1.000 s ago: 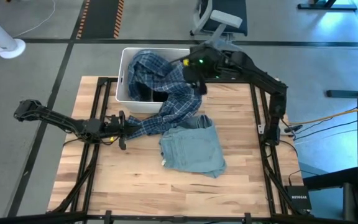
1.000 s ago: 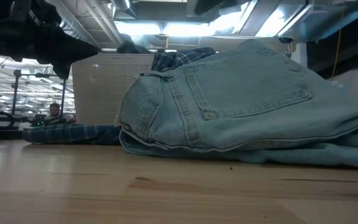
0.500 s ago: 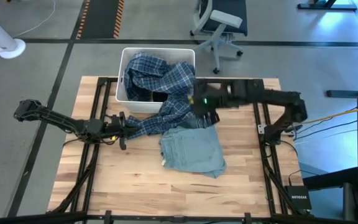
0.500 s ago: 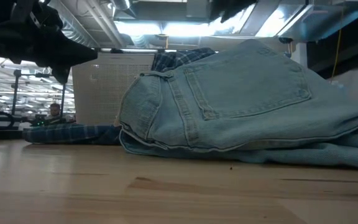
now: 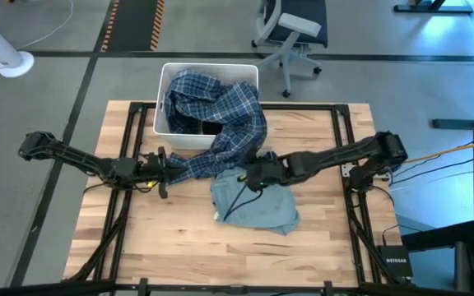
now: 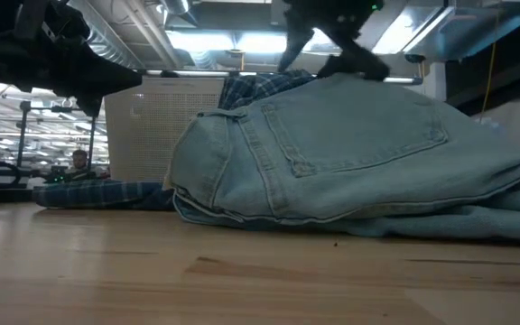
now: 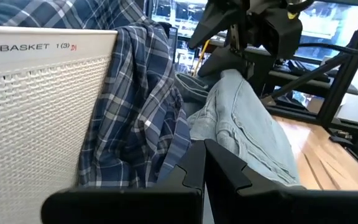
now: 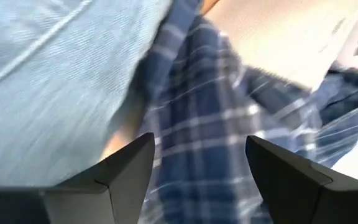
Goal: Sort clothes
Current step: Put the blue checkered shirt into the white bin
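Note:
The navy-white plaid shirt [image 5: 220, 123] lies half in the white bin [image 5: 164, 78]. It hangs over the bin's near rim, and one end trails on the table toward my left gripper [image 5: 171, 170]. That gripper is shut, with the shirt's end [image 7: 135, 124] just ahead of it. The light blue denim piece [image 5: 257, 201] lies heaped on the table, its far edge against the shirt. My right gripper [image 5: 249, 175] is open and points down over the heap's far left part [image 8: 55, 74], with its fingers at the heap's top [image 6: 323, 63]. My left gripper is shut right at the plaid shirt's trailing end; its own fingers [image 7: 229, 174] hide the spot, so I cannot tell whether it touches the cloth. My right gripper stands open at the top of the denim heap; I cannot tell whether its fingertips [image 8: 129, 162] touch it.
The bin stands at the table's far edge, left of the middle, with something dark [image 5: 200, 125] under the shirt inside it. An office chair [image 5: 290, 33] stands beyond the far edge. Bare wood [image 5: 171, 242] lies toward the near edge.
My right gripper has left the bin's far right corner, swung toward the near edge and come down onto the denim heap. The plaid shirt's far part has settled into the bin. The denim's top has shifted slightly.

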